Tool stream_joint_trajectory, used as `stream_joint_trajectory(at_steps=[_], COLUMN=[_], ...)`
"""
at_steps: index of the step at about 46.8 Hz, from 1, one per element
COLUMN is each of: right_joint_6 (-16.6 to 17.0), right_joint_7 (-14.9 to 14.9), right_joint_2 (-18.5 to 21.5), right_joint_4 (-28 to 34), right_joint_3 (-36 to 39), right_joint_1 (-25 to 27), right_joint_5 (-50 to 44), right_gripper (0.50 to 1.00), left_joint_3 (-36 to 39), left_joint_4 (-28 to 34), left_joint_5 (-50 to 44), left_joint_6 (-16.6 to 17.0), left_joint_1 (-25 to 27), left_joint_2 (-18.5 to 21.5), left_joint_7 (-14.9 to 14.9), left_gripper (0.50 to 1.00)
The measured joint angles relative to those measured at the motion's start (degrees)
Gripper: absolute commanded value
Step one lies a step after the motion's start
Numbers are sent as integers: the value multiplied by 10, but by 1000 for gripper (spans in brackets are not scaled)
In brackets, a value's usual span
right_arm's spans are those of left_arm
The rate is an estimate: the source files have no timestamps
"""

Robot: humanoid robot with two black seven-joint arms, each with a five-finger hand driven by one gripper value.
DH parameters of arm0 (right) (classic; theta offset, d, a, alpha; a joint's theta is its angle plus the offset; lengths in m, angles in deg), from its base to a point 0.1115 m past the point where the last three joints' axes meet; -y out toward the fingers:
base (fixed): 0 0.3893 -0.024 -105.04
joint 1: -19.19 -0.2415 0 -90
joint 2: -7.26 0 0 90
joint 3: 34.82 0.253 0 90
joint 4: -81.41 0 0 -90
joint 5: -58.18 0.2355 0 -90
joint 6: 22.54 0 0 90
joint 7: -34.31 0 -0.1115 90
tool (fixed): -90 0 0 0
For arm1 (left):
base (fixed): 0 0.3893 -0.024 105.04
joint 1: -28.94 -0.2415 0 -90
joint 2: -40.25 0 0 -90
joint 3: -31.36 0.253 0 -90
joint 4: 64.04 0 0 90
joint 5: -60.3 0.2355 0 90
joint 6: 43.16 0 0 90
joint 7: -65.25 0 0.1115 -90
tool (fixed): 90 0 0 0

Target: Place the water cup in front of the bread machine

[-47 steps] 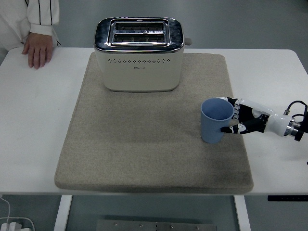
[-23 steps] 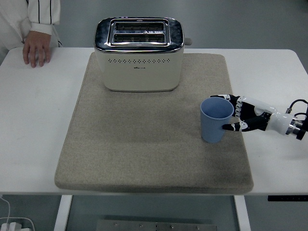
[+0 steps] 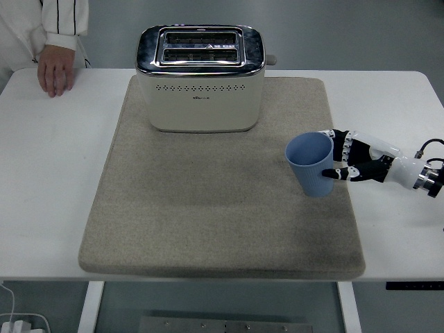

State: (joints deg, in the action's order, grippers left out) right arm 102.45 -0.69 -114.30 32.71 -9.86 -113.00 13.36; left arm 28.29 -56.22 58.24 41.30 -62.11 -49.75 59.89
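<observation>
The blue cup (image 3: 311,164) is held just above the right side of the gray mat (image 3: 208,208), close to the mat's right edge. It is leaning a little, with its open top tipped toward the left. The cup is lower down and to the right of the bread machine (image 3: 200,76), well apart from it, not straight in front of it.

The right hand (image 3: 354,164) is coming in from the right side of the table and is touching the cup on its right side. Its fingers (image 3: 336,173) are curling around the cup's wall and squeezing it, so the hand is gripping the cup. The black and white arm is stretching back toward the right edge of the picture, low over the white table (image 3: 55,173).

The bread machine is standing at the far end of the mat, near the middle. It is cream colored with a shiny top and two long slots.

A person's hand (image 3: 55,68) is resting on the table at the far left corner, with a white sleeve above it. It is far away from the cup and the robot's hand.
</observation>
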Motion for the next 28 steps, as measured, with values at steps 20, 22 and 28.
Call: stream_joint_trajectory(at_steps=[20, 22, 28], right_joint_6=[0, 0, 0], right_joint_7=[0, 0, 0], right_joint_2=[5, 6, 25], right_joint_4=[1, 0, 0], right_joint_3=[23, 29, 36], right_joint_1=[5, 6, 7], right_joint_5=[16, 23, 59], right_gripper=[615, 613, 607], left_joint_3=[0, 0, 0], left_joint_4=[0, 0, 0], left_joint_5=[0, 0, 0], left_joint_6=[0, 0, 0], left_joint_1=[0, 0, 0], left_joint_2=[0, 0, 0], left_joint_7=[0, 0, 0], left_gripper=[1000, 1000, 1000])
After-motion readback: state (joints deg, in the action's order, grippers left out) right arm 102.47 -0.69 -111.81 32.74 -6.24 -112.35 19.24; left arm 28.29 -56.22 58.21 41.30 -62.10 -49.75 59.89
